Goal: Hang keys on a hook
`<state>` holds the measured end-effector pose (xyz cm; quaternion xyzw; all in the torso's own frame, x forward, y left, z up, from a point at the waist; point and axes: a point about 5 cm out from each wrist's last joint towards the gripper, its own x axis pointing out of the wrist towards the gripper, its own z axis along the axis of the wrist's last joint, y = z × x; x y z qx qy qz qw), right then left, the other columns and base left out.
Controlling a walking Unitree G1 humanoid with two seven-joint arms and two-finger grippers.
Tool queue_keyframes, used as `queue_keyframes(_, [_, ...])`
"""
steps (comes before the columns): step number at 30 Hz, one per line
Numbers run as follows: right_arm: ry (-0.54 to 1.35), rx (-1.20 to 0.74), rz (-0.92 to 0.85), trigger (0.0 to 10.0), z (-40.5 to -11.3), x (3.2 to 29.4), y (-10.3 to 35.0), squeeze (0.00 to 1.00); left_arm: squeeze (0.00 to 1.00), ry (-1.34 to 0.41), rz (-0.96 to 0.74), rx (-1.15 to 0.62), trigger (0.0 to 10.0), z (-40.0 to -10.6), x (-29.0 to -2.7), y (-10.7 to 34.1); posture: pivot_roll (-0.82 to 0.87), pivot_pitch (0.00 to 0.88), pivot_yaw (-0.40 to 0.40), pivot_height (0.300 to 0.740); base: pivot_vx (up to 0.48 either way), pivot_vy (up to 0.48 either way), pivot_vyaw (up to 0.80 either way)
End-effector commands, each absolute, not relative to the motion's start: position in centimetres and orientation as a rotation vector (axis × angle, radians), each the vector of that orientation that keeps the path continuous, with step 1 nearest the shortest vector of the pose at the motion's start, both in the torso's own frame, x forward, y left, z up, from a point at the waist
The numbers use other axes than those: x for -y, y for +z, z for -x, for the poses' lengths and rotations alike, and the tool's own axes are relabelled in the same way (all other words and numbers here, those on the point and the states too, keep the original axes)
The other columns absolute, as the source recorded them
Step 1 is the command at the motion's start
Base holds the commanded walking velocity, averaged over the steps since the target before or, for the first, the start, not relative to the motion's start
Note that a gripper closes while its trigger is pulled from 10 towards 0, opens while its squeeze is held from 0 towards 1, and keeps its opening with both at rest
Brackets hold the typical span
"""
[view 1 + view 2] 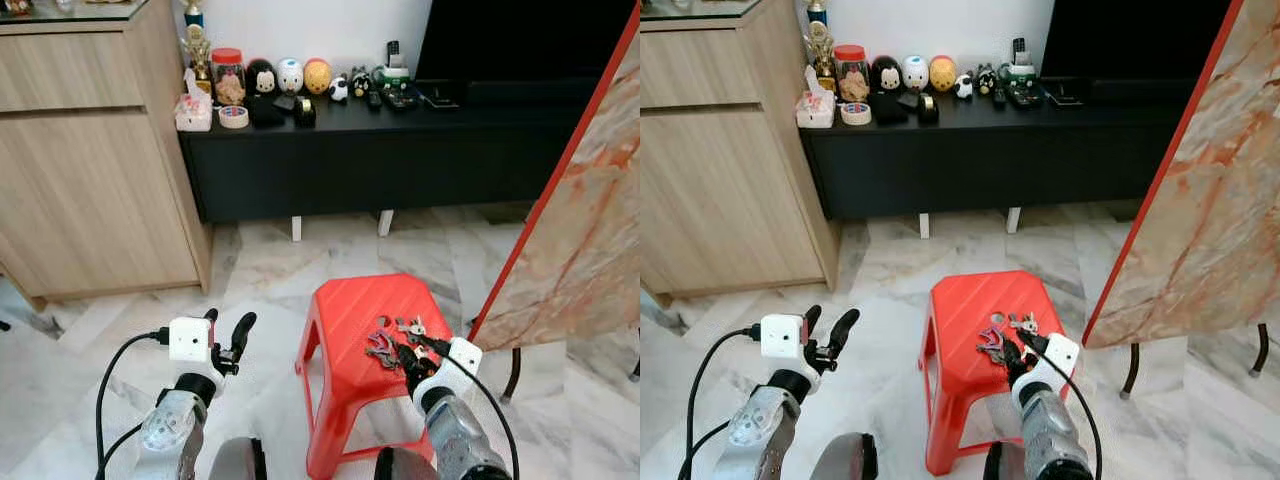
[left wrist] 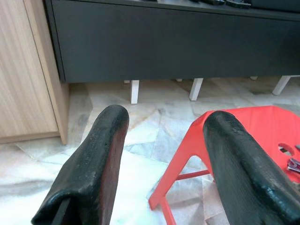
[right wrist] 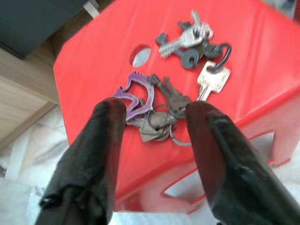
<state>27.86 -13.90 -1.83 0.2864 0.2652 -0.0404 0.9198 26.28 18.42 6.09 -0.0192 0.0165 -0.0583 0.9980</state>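
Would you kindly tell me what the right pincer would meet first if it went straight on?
Probably the nearer key bunch on the red stool; the right pincer, open, straddles it.

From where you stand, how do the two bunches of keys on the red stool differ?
The near bunch carries a purple toothed tag and dark keys, and lies between the open right gripper's fingers. The far bunch has no purple tag, holds silver keys on a dark ring, and lies beyond the fingertips, nearer the stool's round hole. Both lie flat on the stool. The left gripper is open beside it.
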Motion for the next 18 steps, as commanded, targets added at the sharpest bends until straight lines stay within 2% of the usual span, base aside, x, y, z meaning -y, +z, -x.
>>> queue_keyframes(1, [-0.119,-0.567,-0.609,10.0,-27.8,14.4,-2.1,1.00,0.00,-0.134,0.015,-0.035,10.0,-26.1,-18.3,6.3,0.10,0.020,-0.058,0.602,0.000,0.000,0.00])
queue_keyframes(8, [-0.214,-0.589,-0.661,10.0,-27.7,15.4,-2.4,1.00,0.00,-0.139,0.006,-0.035,10.0,-26.2,-18.2,6.4,0.11,0.038,-0.054,0.602,0.000,0.000,0.00])
queue_keyframes(9, [-0.215,-0.588,-0.663,10.0,-27.8,15.4,-2.4,0.33,0.00,-0.141,0.005,-0.033,10.0,-26.3,-18.2,6.5,0.11,0.042,-0.055,0.602,0.000,0.000,0.00])
queue_keyframes(10, [-0.214,-0.587,-0.663,10.0,-27.8,15.4,-2.4,0.33,0.00,-0.142,0.003,-0.031,10.0,-26.3,-18.2,6.5,0.11,0.044,-0.055,0.602,0.000,0.000,0.00])
queue_keyframes(11, [-0.217,-0.577,-0.676,10.0,-27.9,15.3,-2.3,0.00,0.00,-0.141,0.003,-0.029,10.0,-26.5,-18.1,6.6,0.11,0.049,-0.057,0.602,0.000,0.000,0.00])
queue_keyframes(18, [-0.219,-0.559,-0.701,10.0,-27.6,14.9,-2.5,0.00,0.00,-0.153,0.003,-0.020,10.0,-26.0,-17.7,6.8,0.11,0.085,-0.058,0.602,0.000,0.000,0.00])
